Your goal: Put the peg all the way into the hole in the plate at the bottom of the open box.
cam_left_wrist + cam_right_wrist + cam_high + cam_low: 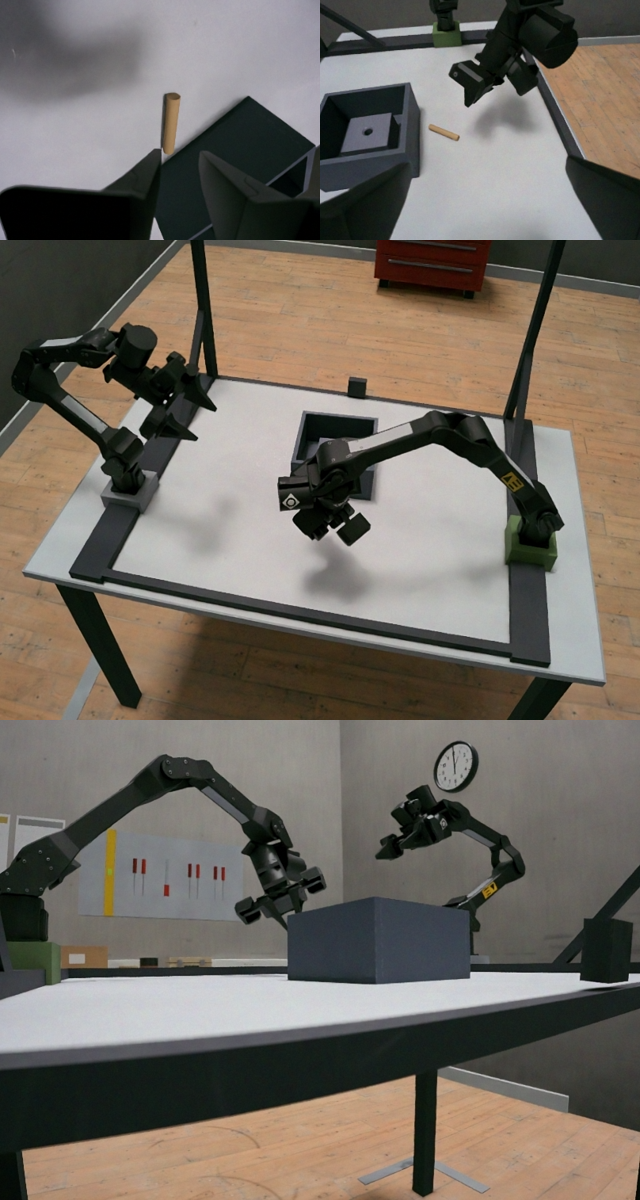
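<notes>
The tan peg (171, 125) (444, 132) lies on the table beside the box (364, 485) (330, 944) (235, 131) (364, 171); in the top view it is hidden behind the left arm. In the right wrist view the plate (357, 137) lies in the box, its round hole (368, 131) empty. My left gripper (292, 920) (180, 156) is above the table near the peg, its fingers partly apart with nothing between them. My right gripper (205, 424) (489, 166) is wide open and empty, raised at the left of the top view, away from the box.
The left arm reaches from its green base (529, 552) (446, 38) across the front of the box. The right arm's grey base (129, 498) is at the opposite side. A small dark block (356, 387) (605, 950) stands at the table edge behind the box.
</notes>
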